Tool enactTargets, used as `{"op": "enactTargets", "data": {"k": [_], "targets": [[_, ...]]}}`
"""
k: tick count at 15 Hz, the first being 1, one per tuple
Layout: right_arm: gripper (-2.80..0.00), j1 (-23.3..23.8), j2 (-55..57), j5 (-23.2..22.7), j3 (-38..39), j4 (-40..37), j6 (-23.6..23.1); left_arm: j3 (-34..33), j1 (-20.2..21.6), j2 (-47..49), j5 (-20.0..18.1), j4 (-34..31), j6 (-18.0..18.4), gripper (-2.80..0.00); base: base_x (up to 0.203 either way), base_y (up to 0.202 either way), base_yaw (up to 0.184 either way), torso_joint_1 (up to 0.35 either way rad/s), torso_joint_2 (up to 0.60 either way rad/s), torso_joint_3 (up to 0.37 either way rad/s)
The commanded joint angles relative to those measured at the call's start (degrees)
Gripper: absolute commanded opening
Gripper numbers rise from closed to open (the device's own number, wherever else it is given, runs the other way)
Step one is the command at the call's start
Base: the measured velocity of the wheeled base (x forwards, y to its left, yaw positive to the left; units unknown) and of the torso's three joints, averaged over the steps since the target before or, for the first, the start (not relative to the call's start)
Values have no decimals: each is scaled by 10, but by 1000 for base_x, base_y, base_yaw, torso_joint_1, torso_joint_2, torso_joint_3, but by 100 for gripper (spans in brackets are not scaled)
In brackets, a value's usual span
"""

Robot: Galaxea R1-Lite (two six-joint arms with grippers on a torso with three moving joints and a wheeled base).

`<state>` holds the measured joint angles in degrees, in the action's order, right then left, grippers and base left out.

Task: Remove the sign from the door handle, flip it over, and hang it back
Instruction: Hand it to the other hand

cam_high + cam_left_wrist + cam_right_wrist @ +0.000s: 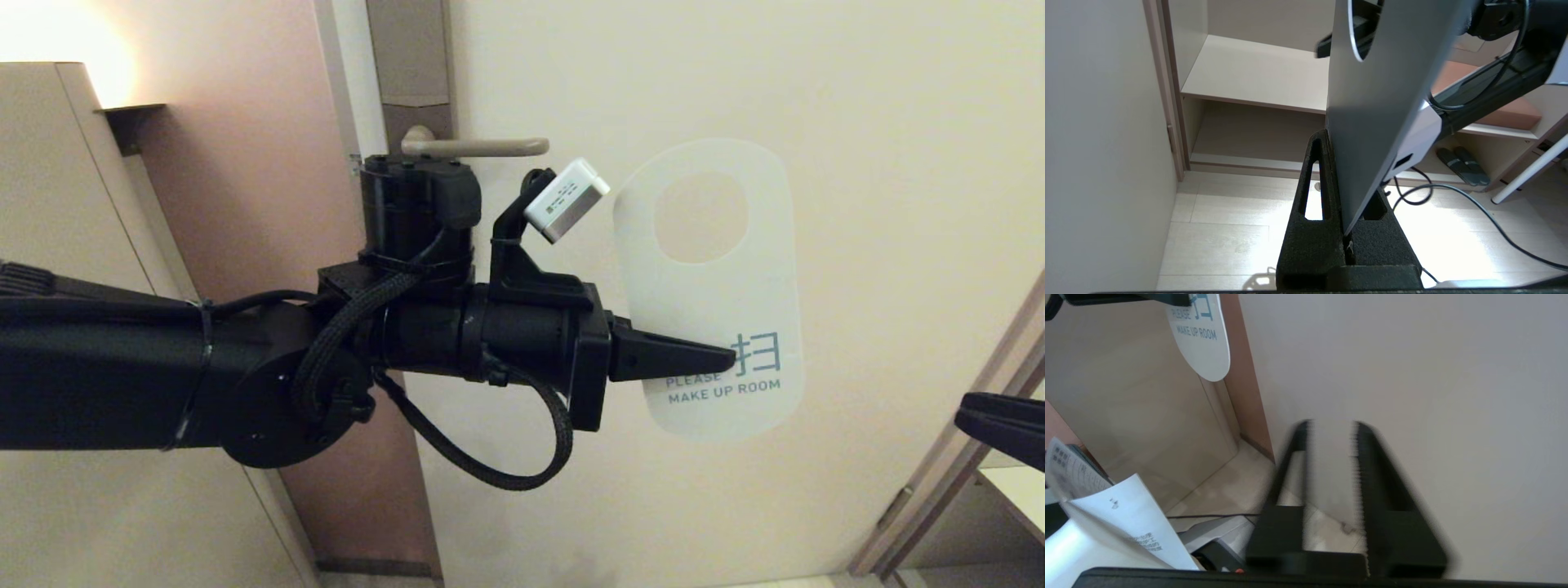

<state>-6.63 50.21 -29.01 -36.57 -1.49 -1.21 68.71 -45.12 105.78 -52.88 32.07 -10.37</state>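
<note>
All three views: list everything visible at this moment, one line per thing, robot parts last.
sign: one, white "MAKE UP ROOM" face showing, off the handle, held upright before the door.
door handle: one, beige lever, bare, above the left wrist.
door: one, cream, behind the sign.
shelves: pale wood, open unit right of the door.
slippers: one dark pair, under the lower shelf.
printed papers: white, seen in the right wrist view.
left gripper: black, shut on the sign's lower part.
right gripper: black, open, low at right, apart from the sign.
</note>
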Motion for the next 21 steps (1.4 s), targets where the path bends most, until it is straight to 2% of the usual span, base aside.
{"op": "enactTargets", "data": {"k": [1, 6, 11, 13, 21], "targets": [[0, 0, 19, -2, 3, 0, 1, 7, -1, 20, -3, 2, -1, -280, 0, 0, 0, 0, 0, 0], [0, 0, 25, -11, 3, 1, 2, 14, -4, 33, -6, 4, -1, -280, 0, 0, 0, 0, 0, 0], [0, 0, 71, -84, -3, 74, 1, 57, -15, 62, -6, 4, -7, -280, 0, 0, 0, 0, 0, 0], [0, 0, 82, -90, -4, 93, 1, 73, -26, 72, -6, 4, -17, -280, 0, 0, 0, 0, 0, 0], [0, 0, 45, -103, 9, 90, 9, 159, -59, 123, -5, 4, -48, -280, 0, 0, 0, 0, 0, 0]]}}
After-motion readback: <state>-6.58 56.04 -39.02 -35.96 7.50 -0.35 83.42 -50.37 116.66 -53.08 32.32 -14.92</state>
